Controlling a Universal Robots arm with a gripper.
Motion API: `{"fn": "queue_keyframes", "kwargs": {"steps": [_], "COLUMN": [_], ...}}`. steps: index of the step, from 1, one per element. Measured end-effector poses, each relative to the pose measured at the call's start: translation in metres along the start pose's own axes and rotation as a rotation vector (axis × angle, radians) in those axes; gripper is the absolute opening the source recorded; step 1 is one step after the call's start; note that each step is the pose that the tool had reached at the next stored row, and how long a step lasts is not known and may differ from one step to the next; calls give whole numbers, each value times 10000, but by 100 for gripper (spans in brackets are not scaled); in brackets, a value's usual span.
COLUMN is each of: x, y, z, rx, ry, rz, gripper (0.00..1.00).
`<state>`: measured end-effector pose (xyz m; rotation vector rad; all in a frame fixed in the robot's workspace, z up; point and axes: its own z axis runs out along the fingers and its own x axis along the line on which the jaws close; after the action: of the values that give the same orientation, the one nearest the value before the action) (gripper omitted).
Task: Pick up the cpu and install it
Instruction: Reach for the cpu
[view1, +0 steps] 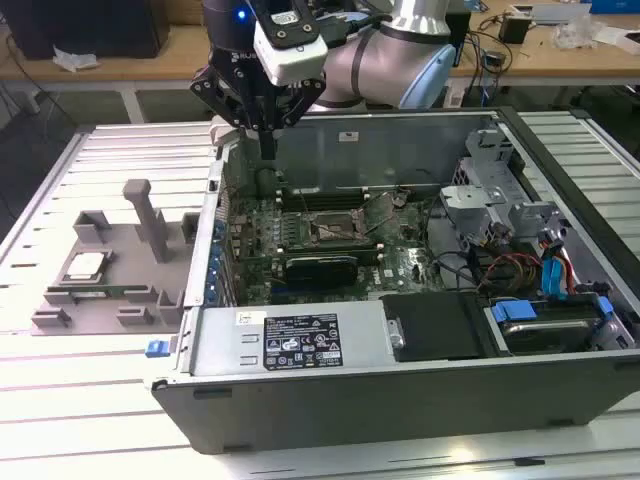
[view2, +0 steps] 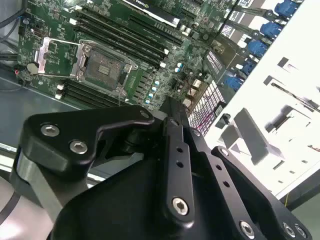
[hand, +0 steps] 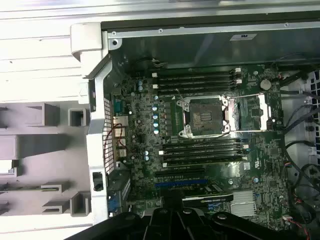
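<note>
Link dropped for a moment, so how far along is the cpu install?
Done: the socket is open and bare, its frame flipped aside. In hand: nothing; the gripper hangs shut over the case's edge. Left: the cpu lies on the grey tray outside the case, not yet picked up or installed.

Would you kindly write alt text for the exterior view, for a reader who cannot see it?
The pincer hangs shut over the open computer case, near its wall on the exterior view's left. The cpu lies on the grey tray outside the case.
</note>
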<state>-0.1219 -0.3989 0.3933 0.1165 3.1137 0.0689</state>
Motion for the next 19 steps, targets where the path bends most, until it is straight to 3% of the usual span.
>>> {"fn": "queue_keyframes", "kwargs": {"steps": [6,17,19], "x": [5,84,235], "y": [0,-6,-17], "z": [0,-3,-6], "rx": [1,-1,-2], "ry": [0,-1,-4], "rz": [1,8,6], "gripper": [11,11,11]}}
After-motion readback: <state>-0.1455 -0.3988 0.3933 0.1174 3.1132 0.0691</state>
